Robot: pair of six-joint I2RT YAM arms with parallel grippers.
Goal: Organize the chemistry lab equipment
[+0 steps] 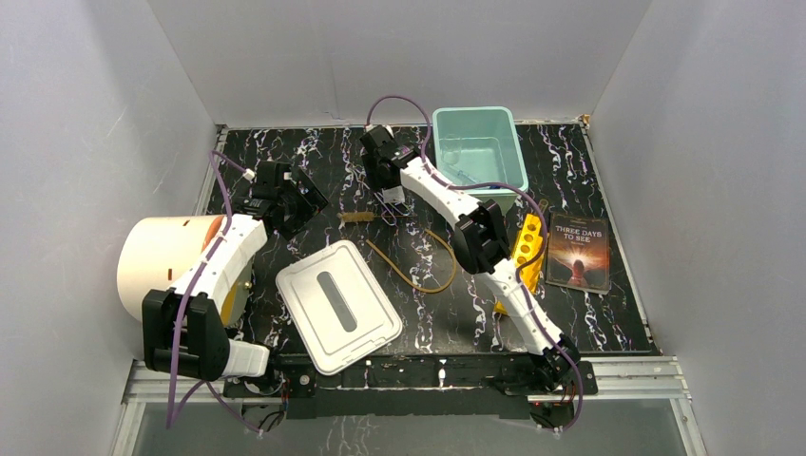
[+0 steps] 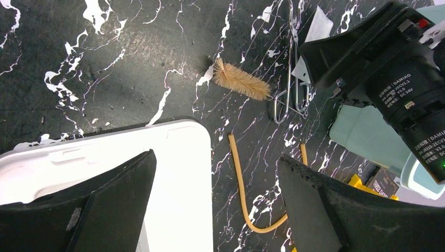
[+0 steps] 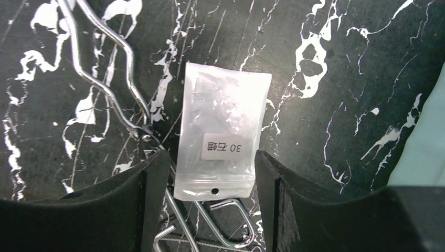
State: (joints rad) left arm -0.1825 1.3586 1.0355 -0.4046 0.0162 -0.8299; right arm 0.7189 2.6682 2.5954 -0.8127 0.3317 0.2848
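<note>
My right gripper (image 3: 207, 168) is open, low over the table, with a jaw on each side of the white packet (image 3: 223, 136). The packet lies flat on the thin metal tongs (image 3: 105, 68), touching neither finger. In the top view this gripper (image 1: 389, 184) is left of the teal bin. The tan brush (image 1: 359, 218) lies just left of it, and the amber tubing loop (image 1: 418, 266) lies nearer the front. My left gripper (image 2: 216, 157) is open and empty, above the white lid's edge; it sees the brush (image 2: 241, 81), tongs (image 2: 294, 79) and tubing (image 2: 246, 194). Beaker, funnel and blue piece are not clearly visible.
A teal bin (image 1: 480, 149) stands at the back, right of centre. A white lid (image 1: 337, 306) lies front centre. A big cream cylinder (image 1: 166, 261) lies at the left beside my left arm. A yellow rack (image 1: 525, 242) and a dark book (image 1: 580, 252) lie at the right.
</note>
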